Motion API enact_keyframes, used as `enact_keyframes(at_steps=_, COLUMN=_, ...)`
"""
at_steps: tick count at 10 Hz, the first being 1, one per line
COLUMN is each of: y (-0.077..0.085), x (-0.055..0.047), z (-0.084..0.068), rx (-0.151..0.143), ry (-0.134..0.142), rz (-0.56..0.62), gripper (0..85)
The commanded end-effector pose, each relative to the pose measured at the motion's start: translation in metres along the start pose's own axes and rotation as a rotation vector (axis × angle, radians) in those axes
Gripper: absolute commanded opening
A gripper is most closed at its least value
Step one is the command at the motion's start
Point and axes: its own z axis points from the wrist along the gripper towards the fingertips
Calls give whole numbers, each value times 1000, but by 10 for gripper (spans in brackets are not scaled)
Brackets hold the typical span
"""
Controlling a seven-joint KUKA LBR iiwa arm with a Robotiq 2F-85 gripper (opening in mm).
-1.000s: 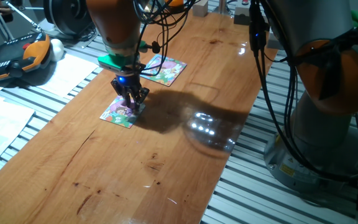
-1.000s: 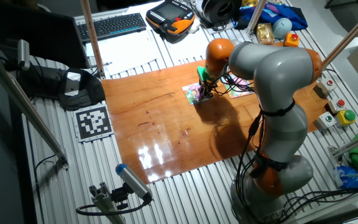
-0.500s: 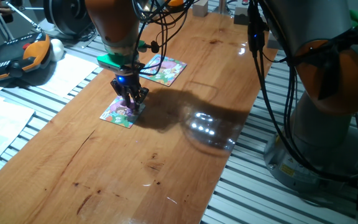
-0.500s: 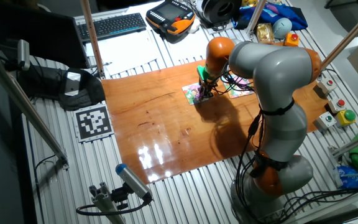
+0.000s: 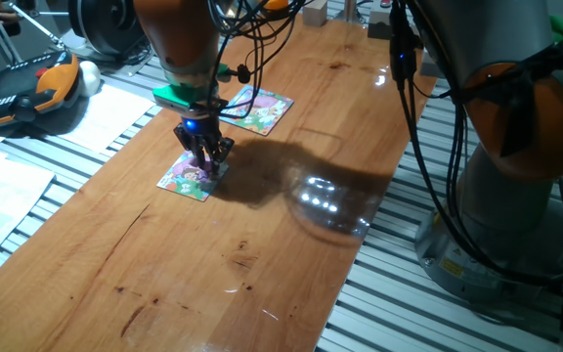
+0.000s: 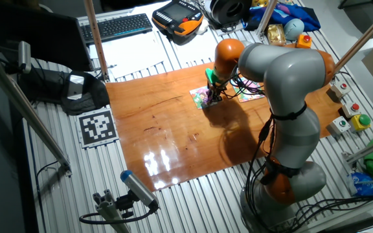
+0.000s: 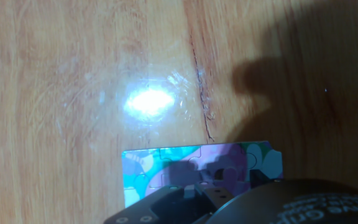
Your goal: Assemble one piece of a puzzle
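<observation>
The puzzle (image 5: 184,180), a small flat square with green edges and a pink-purple figure, lies on the wooden table (image 5: 262,244). It also shows in the other fixed view (image 6: 201,98) and at the bottom of the hand view (image 7: 166,165). My gripper (image 5: 206,166) stands straight down on the puzzle's right part, fingertips close together and touching or almost touching it. It also shows in the other fixed view (image 6: 211,98) and as dark shapes in the hand view (image 7: 210,190). The tiny piece is hidden under the fingers; I cannot tell whether it is held.
A slightly larger lilac-and-white square puzzle (image 5: 260,109) lies just behind the gripper. A teach pendant (image 5: 22,93) and papers sit left of the table. A printed marker tag (image 6: 98,126), a keyboard (image 6: 118,26) and a button box (image 6: 348,116) lie around the table.
</observation>
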Motion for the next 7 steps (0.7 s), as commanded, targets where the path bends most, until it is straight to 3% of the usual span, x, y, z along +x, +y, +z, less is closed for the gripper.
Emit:
enact_keyframes(at_steps=1, y=0, x=0, z=0, rx=0, ry=0, rz=1, gripper=0)
enact_keyframes(at_steps=2, y=0, x=0, z=0, rx=0, ry=0, rz=3, gripper=0)
enact_keyframes(at_steps=3, y=0, x=0, z=0, rx=-1, ry=0, rz=4, gripper=170)
enact_keyframes(at_steps=7, y=0, x=0, z=0, rx=-1, ry=0, rz=4, gripper=170)
